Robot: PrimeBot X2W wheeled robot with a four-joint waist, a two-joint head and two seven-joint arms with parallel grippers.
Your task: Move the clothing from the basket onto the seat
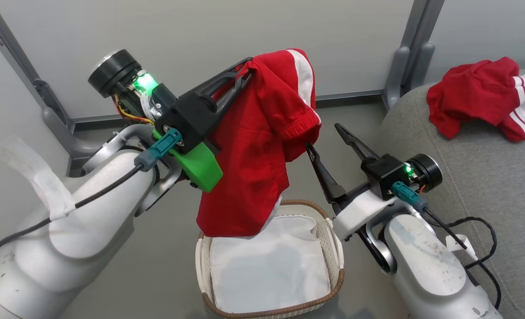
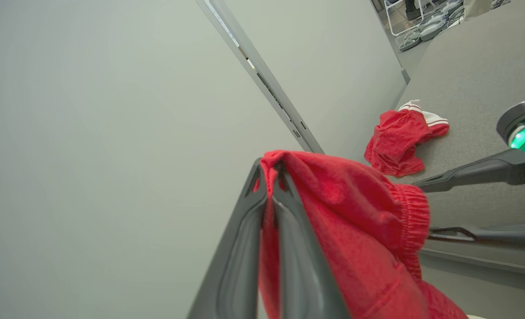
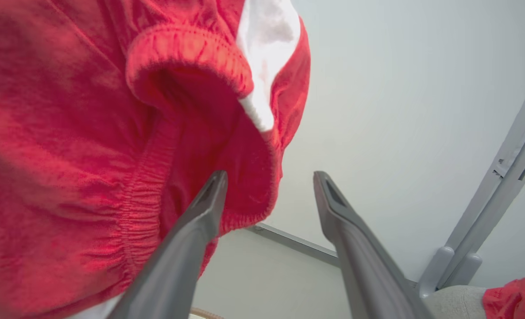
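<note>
Carrying step: red garment (image 1: 253,146) clenched in left gripper (image 1: 245,71) above basket (image 1: 337,248); right gripper (image 1: 323,136) splayed, empty; other garment (image 1: 479,97) lies on seat (image 1: 466,186). Next, likely: hand over to right gripper, left releases.

Hanging red garment (image 1: 253,146): soft matt knit cloth w/ ribbed elastic hem; white band looks smoother. 2nd garment (image 1: 479,97): same fabric, crumpled. Basket (image 1: 336,248): cream plastic lattice, slight sheen, w/ rough brown braided rim. Liner (image 1: 267,266): thin matt white cloth, creased. Sofa (image 1: 466,186): grey coarse-woven upholstery, matt. Right gripper (image 1: 323,136): matt dark plastic fingers. Arm shell (image 1: 422,266): pale, semi-gloss, scuffed.
</note>
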